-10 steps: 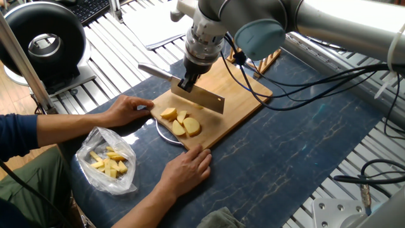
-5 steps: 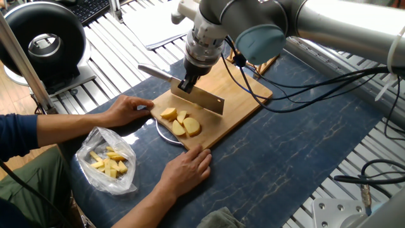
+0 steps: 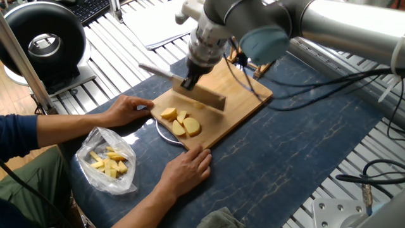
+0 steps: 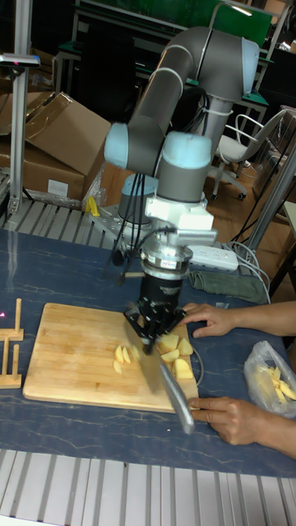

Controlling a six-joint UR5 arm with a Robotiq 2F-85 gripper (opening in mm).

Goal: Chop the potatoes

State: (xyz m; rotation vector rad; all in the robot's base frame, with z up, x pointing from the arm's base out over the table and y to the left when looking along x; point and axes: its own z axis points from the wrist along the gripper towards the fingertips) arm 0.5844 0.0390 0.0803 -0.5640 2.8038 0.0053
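Several pale yellow potatoes (image 3: 180, 122) lie in chunks at the near end of a wooden cutting board (image 3: 243, 88). In the tall fixed view the potatoes (image 4: 177, 355) sit right of the blade, and a few thin slices (image 4: 123, 355) lie left of it. My gripper (image 3: 190, 80) is shut on the spine of a cleaver-style knife (image 3: 205, 98). The blade hangs just above the board behind the chunks, handle pointing left. The tall fixed view shows the gripper (image 4: 153, 330) and the knife (image 4: 168, 386) edge-on.
A person's hands (image 3: 128, 111) (image 3: 186, 170) hold the board's near end on both sides. A clear plastic bag (image 3: 109, 161) of yellow pieces lies front left. A wooden rack (image 3: 266, 62) stands beyond the board. A black round device (image 3: 44, 41) sits at back left.
My gripper and the knife have shifted slightly to the back right, away from the chunks. Potatoes, board and hands have not moved.
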